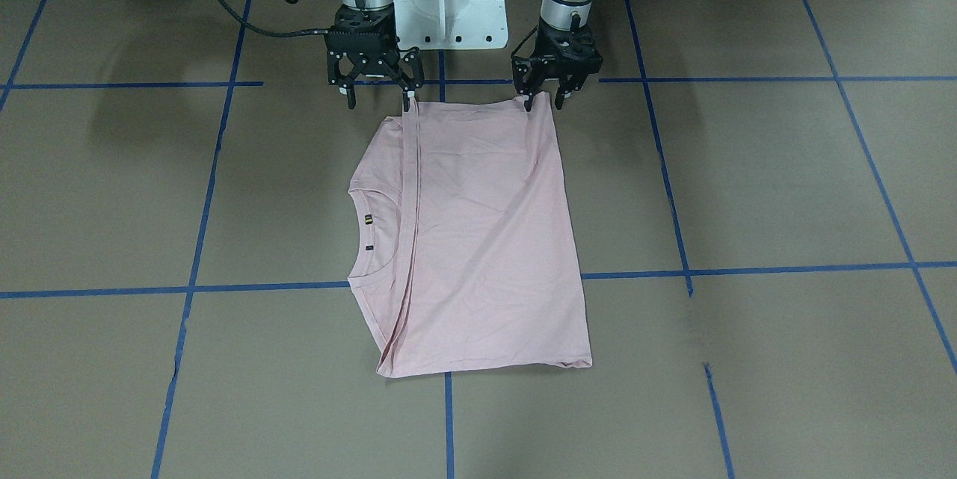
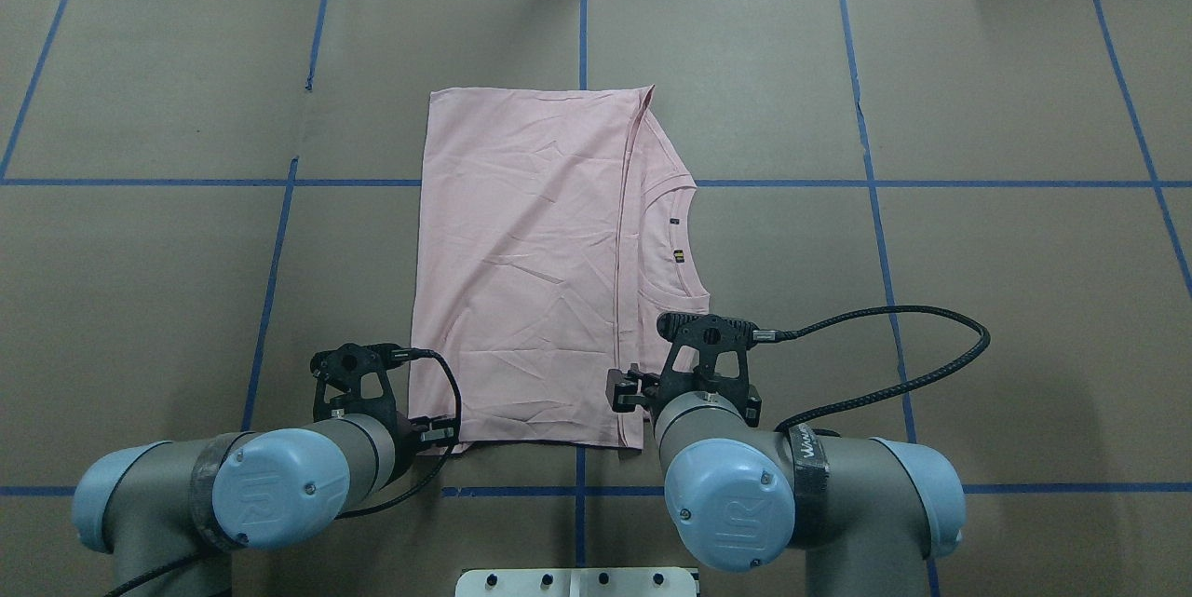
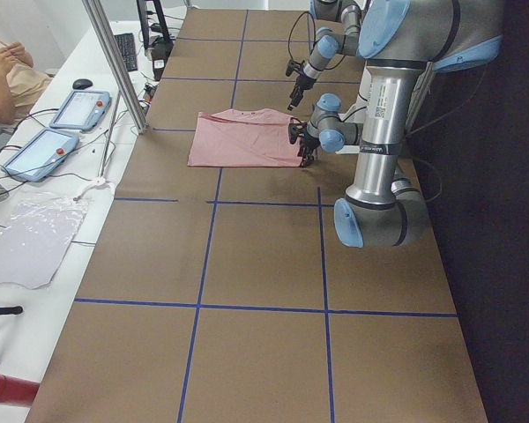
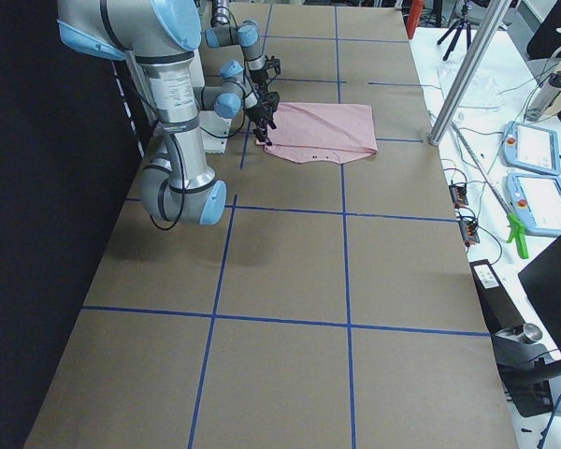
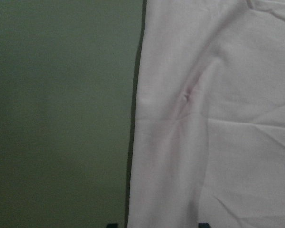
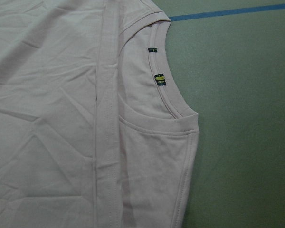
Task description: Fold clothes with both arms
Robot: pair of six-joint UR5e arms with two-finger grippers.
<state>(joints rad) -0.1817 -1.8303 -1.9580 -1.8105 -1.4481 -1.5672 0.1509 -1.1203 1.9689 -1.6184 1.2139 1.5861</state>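
Wrinkled pink T-shirt (image 1: 486, 240), folded rectangular, ribbed round neckline (image 6: 175, 107)

The T-shirt (image 3: 245, 139) lies flat on the table (image 3: 256, 264) — left gripper (image 3: 302, 148) and right gripper (image 3: 294, 92) by its edge.

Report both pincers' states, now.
Left pincer: open, at a near corner of the T-shirt, holding nothing.
Right pincer: open, at the other near corner, holding nothing.
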